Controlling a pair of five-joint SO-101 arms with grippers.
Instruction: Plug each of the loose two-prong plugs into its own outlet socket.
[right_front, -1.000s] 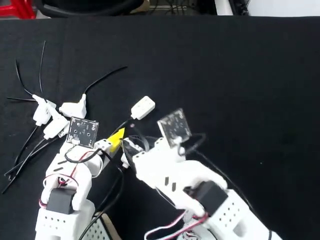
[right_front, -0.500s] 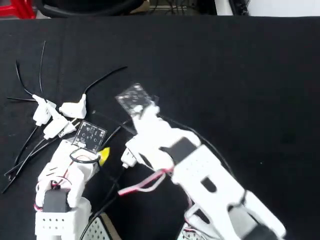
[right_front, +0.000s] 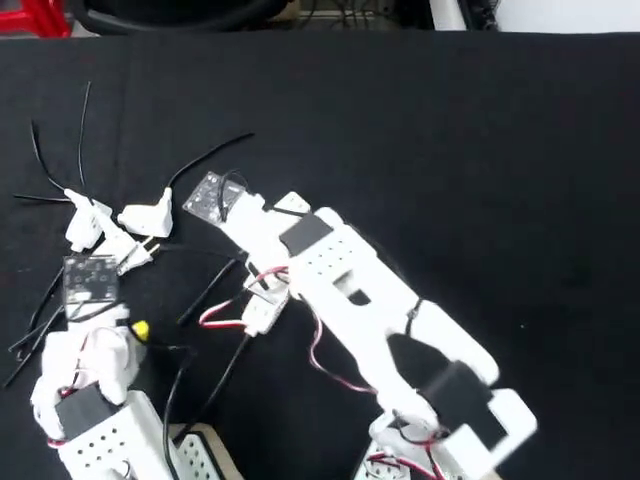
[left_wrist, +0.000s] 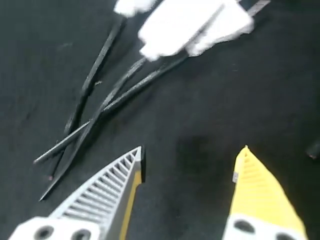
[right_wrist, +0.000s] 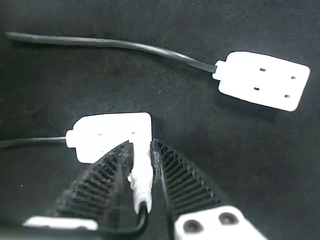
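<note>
Trouble ahead: pushed, the loose socket may skid or the plug twist
Clamped in the right gripper fingers, the white plug lies lengthwise along them, nose toward upper frame, seemingly touching the socket at centre-left; the left gripper fingers gape, holding nothing, over the tabletop

Black tabletop. Right arm stretches from lower right toward centre-left, its wrist board just beside white plug. White outlet peeks out at arm's upper edge. Left arm folded in lower left. Other plugs and black cords near left edge. Red object in upper left corner.
</note>
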